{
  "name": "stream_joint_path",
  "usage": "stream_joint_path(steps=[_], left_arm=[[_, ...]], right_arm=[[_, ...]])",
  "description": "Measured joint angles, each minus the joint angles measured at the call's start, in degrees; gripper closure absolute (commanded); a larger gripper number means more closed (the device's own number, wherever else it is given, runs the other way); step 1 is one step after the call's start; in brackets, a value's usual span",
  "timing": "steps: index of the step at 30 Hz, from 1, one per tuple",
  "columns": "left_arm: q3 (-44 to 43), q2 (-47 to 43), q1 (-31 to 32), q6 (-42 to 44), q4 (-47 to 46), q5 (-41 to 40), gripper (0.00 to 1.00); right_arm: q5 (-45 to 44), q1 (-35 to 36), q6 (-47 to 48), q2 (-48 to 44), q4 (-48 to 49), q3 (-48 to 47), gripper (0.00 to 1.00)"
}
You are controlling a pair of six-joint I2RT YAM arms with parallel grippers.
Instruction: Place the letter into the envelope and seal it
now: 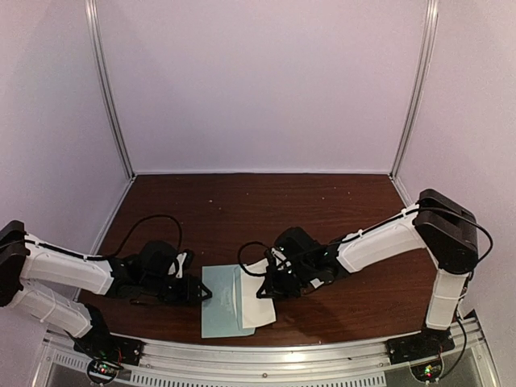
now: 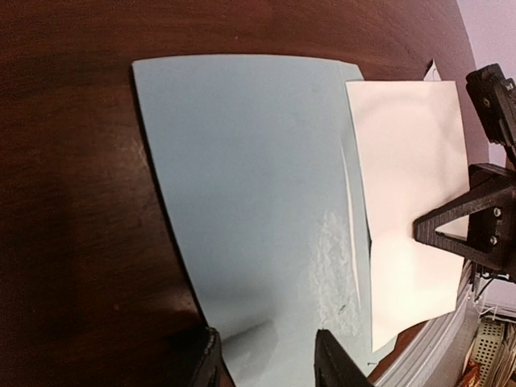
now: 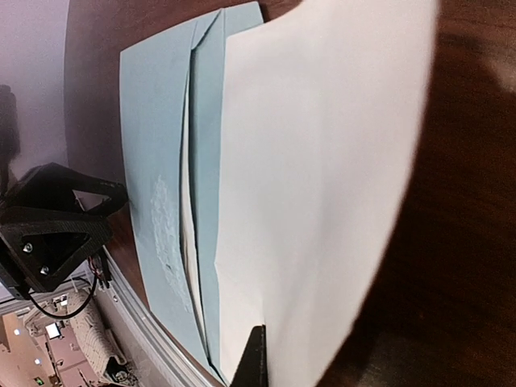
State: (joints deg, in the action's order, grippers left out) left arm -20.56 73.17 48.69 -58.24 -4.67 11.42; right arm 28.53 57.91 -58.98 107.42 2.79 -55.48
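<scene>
On the dark wood table (image 1: 242, 201), close to its near edge, the one envelope (image 1: 219, 305) lies flat between the two arms, its long axis running away from the bases and its mouth seemingly along the right long side. The one letter (image 1: 260, 310) overlaps that side, its right edge lifted and pinched in the clenched right gripper (image 1: 271, 285), so the push would run leftward. Whether its leading edge is inside cannot be told. The left gripper (image 1: 201, 293), jaws apart, straddles the envelope's left edge, about as near.
</scene>
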Motion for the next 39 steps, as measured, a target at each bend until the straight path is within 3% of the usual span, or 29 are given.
stream_joint_path(steps=[39], left_arm=[[1.73,4.31,0.00,-0.20,-9.05,5.42,0.67]], right_arm=[[0.59,1.81,-2.73,6.67,-1.27,-7.58,1.00]])
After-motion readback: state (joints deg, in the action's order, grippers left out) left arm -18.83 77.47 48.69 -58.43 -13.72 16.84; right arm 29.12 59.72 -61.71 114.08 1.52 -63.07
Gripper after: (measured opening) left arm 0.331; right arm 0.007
